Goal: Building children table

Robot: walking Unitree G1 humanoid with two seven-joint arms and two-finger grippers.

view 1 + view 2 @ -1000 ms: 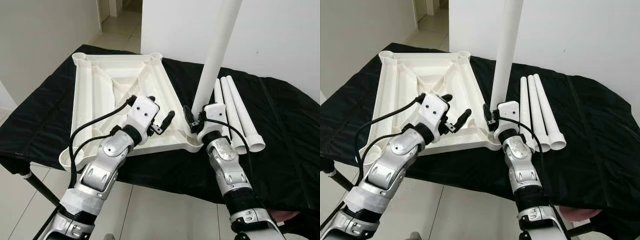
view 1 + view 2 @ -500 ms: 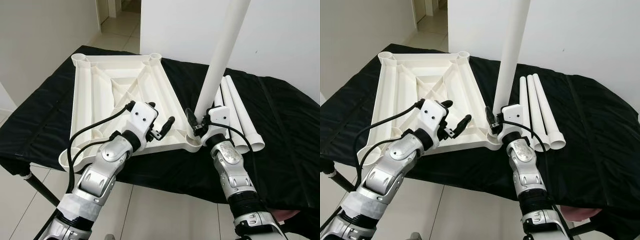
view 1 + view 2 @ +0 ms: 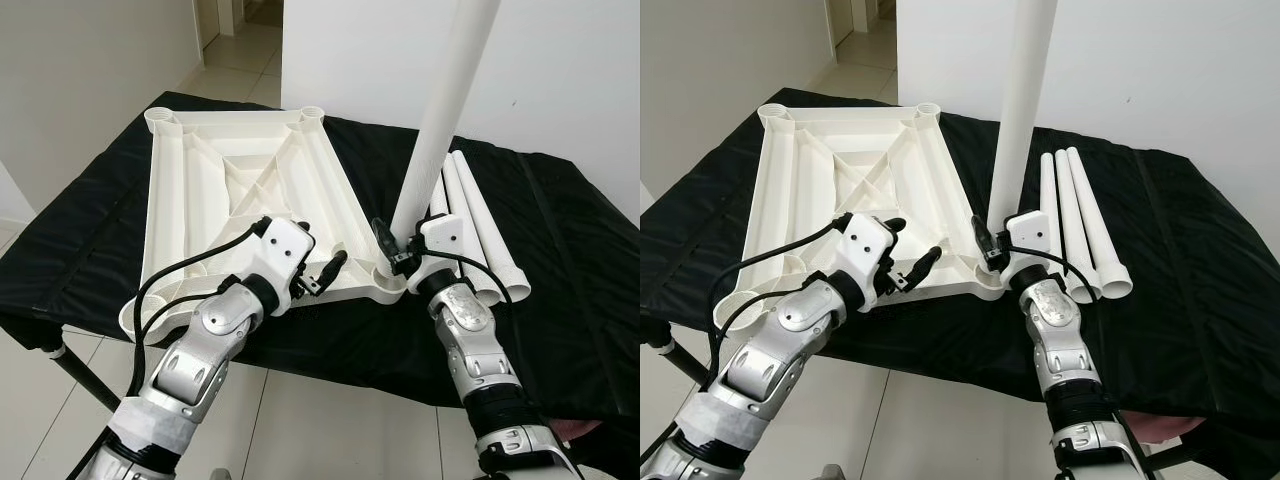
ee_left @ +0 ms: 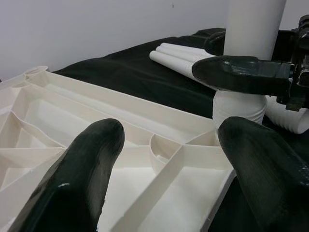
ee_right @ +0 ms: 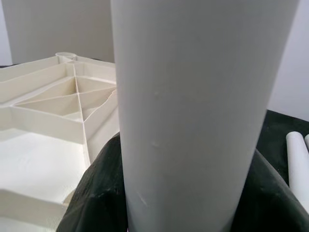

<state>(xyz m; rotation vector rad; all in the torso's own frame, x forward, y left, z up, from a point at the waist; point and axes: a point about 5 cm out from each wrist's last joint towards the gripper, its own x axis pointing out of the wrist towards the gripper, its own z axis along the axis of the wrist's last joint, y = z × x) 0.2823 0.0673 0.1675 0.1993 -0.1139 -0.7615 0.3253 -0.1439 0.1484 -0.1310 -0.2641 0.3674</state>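
Note:
A white tabletop [image 3: 165, 200] lies upside down on the black-covered table, ribs facing up. My right gripper [image 3: 397, 252] is shut on a white table leg [image 3: 440, 130], held nearly upright with its lower end at the tabletop's near right corner. I cannot tell whether it sits in the corner socket. In the right wrist view the leg [image 5: 203, 111] stands between dark fingers [image 5: 94, 198]. My left gripper [image 3: 912, 246] hovers open over the tabletop's near edge, left of the leg. The left wrist view has a round socket [image 4: 166, 145] between its fingers and the leg's base [image 4: 240, 104] beyond.
Three spare white legs [image 3: 480, 230] lie side by side on the black cloth [image 3: 570, 250], right of the tabletop. A white wall [image 3: 560, 70] stands behind the table. A doorway [image 3: 240, 20] opens at the far left. The table's near edge drops to tiled floor [image 3: 300, 420].
The left gripper has come down over the tabletop's near edge. The right gripper has shifted the leg slightly sideways, at the near right corner.

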